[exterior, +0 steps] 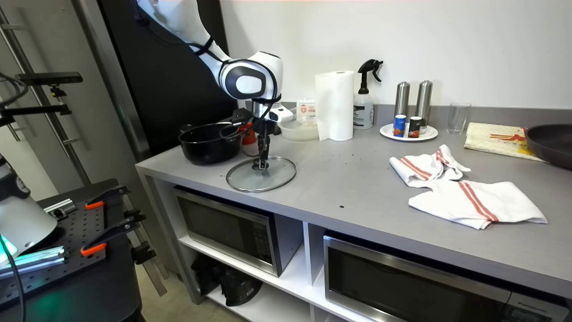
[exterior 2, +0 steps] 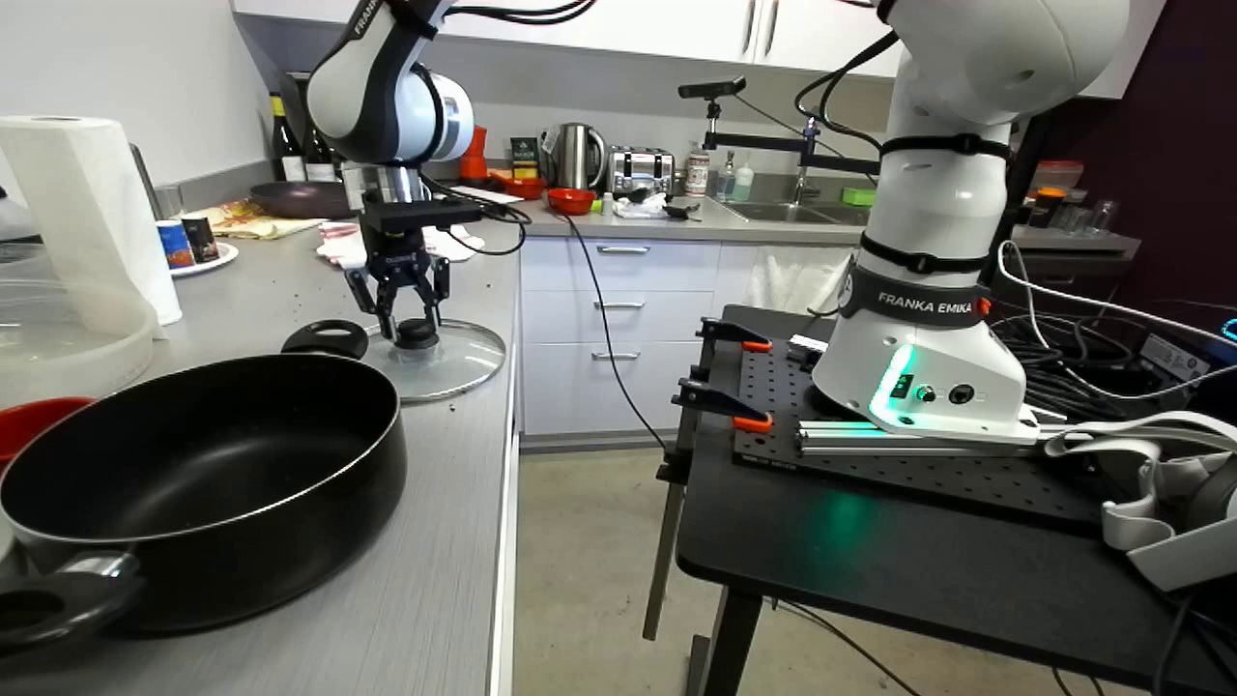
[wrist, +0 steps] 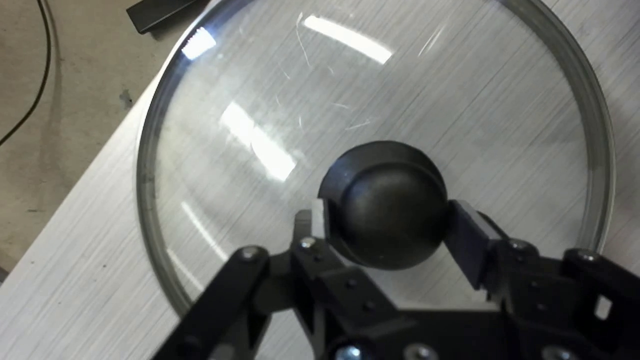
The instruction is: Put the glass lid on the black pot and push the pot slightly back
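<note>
Lid (exterior: pixel 261 180) flat on the counter (exterior: pixel 357 179), close to its front edge, just beside the pot (exterior: pixel 210 146). Pot uncovered, lid not yet on. Gripper (wrist: pixel 388 220) sits over the lid's knob (exterior 2: pixel 417 335), pads (wrist: pixel 467 245) one on each side, though whether they're clamped on it yet, and how firmly, can't be told. In both exterior views the rim (wrist: pixel 597 150) looks down on the surface, so no lift yet.

Step in hand, my read: grasp and lift. To do it well: check the squeeze first, with the pads low on the knob's sides; it's round and smooth-looking, so a high pinch could slip or let the lid tip. Raise a little first to see the grip holds. Then go straight up before any sideways travel. Rim must clear the pot's side and the near handle (exterior 2: pixel 350 340), which sits close to the lid; dragging across would likely knock it. Keep the lid level, centre over the pot, lower slowly till the rim seats all round, only then let go. Watch the cable (exterior 2: pixel 520 216) looping beside the gripper — might catch on the pot.

For the push after: low, gentle contact on the pot's side, not the lid. Tub (exterior: pixel 301 133) and red container (exterior 2: pixel 43 418) stand near the pot, so a short nudge should do.
</note>
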Action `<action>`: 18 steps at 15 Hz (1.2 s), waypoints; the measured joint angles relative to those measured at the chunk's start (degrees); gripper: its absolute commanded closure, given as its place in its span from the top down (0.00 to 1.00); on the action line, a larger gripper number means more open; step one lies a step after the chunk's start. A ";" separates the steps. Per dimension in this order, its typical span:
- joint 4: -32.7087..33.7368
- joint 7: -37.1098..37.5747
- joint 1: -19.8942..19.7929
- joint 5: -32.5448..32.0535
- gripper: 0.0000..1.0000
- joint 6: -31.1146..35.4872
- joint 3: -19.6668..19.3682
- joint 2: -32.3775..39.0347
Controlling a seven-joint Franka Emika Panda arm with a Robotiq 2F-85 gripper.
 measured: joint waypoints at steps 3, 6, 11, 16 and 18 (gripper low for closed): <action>0.57 0.57 -0.08 0.09 0.25 -0.51 -0.10 -0.13; 0.62 0.78 -0.11 0.10 0.25 -0.51 -0.13 -0.09; 0.83 0.84 -0.28 0.19 0.25 -0.42 -0.32 -0.21; 1.24 0.84 -0.40 0.14 0.25 -0.37 -1.84 -2.99; 1.24 0.84 -0.45 0.03 0.25 -0.39 -2.75 -4.92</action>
